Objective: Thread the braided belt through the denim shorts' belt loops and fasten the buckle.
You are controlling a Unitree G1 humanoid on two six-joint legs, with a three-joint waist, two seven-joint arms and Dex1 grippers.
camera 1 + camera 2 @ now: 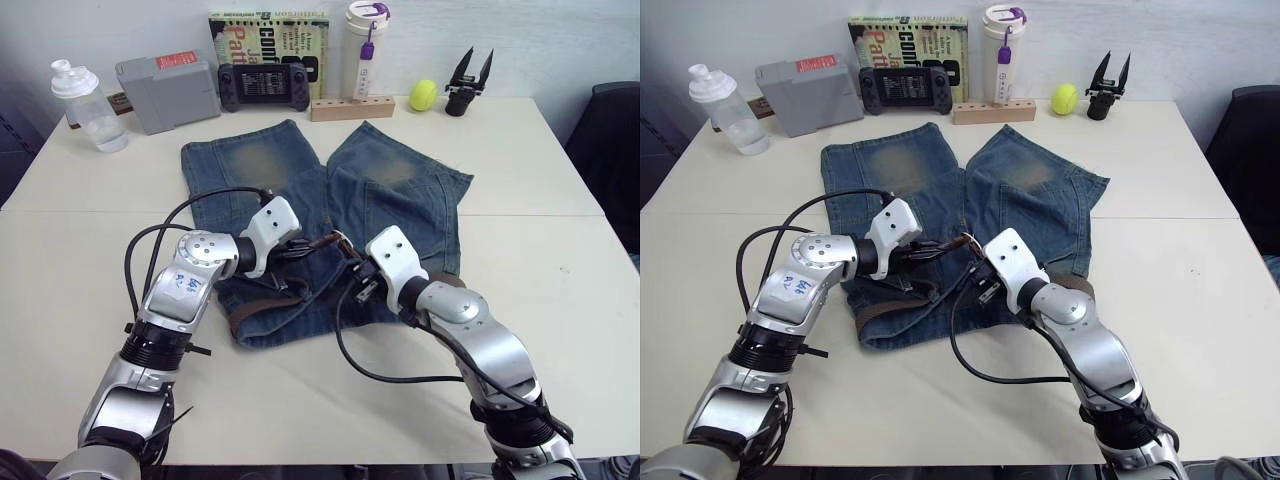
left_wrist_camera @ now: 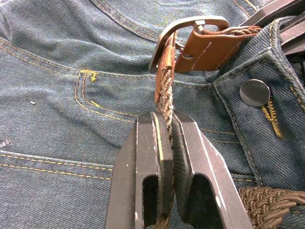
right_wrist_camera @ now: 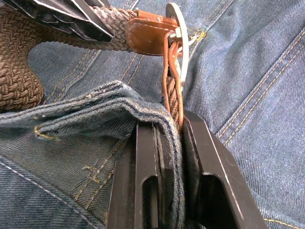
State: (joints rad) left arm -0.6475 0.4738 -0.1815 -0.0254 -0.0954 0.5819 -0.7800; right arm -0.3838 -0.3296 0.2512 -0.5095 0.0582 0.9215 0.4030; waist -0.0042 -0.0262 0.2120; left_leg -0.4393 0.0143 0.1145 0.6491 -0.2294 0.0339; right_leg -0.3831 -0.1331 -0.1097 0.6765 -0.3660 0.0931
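- Left eye view: the denim shorts (image 1: 330, 215) lie flat on the white desk (image 1: 560, 240), legs pointing toward the far edge, waistband toward the robot. The left tool (image 1: 300, 243) and the right tool (image 1: 352, 262) meet over the middle of the waistband, close together. The braided belt (image 1: 262, 312) runs along the waistband, visible as a dark brown strip on the robot's left side of the shorts.
- Left eye view, far edge of the desk: a clear bottle (image 1: 88, 106), a grey box (image 1: 167, 92), a black handheld console (image 1: 265, 86), a book (image 1: 268, 45) standing behind it, a white tumbler (image 1: 365, 50) behind a wooden block (image 1: 352, 108), a yellow-green ball (image 1: 423, 95) and a spare black gripper (image 1: 468, 83).
- Left wrist view: the left tool (image 2: 166, 138) is closed on the braided belt, its two fingers (image 2: 150, 157) clamping the strap just beside the tan leather tip. The strap passes through the buckle (image 2: 190, 29), a silver frame held above the denim. A metal shorts button (image 2: 255, 92) sits near the buckle.
- Right wrist view: the right tool (image 3: 169, 143) is closed on a folded edge of the denim shorts together with the braided belt strap, directly beside the buckle (image 3: 178, 43). The buckle stands on edge, with the tan leather end attached to it.
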